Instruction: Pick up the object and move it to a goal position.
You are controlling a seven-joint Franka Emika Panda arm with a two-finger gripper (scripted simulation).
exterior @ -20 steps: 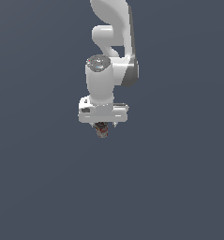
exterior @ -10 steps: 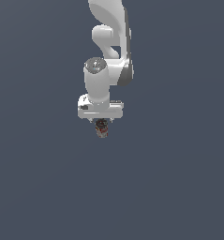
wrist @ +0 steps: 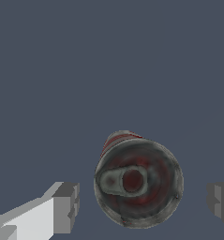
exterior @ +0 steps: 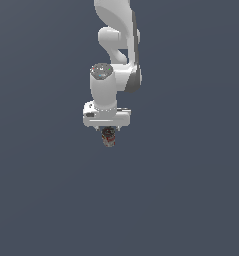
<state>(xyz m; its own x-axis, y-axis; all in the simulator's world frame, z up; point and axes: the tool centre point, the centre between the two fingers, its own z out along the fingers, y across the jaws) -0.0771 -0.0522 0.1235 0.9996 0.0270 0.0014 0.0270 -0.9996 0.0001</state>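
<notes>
Exterior view: plain grey-blue worktop (exterior: 46, 200) all round, no edge visible anywhere in frame, wide open room on every side of the arm. White arm (exterior: 116, 55) reaching down from the upper edge, gripper (exterior: 108, 134) pointed straight down. Small can (exterior: 108, 137) seen directly under the gripper body, red-and-white label just discernible; contact with the surface impossible to tell from this angle.

Wrist view: looked straight down on the can's (wrist: 138, 182) dark metal top, red label showing along one side. Fingers (wrist: 65, 207) spread wide, one on each side of the can, clear grey gaps between each pad and the can wall. Gripper released, touching nothing, can between the fingers but ungrasped.
</notes>
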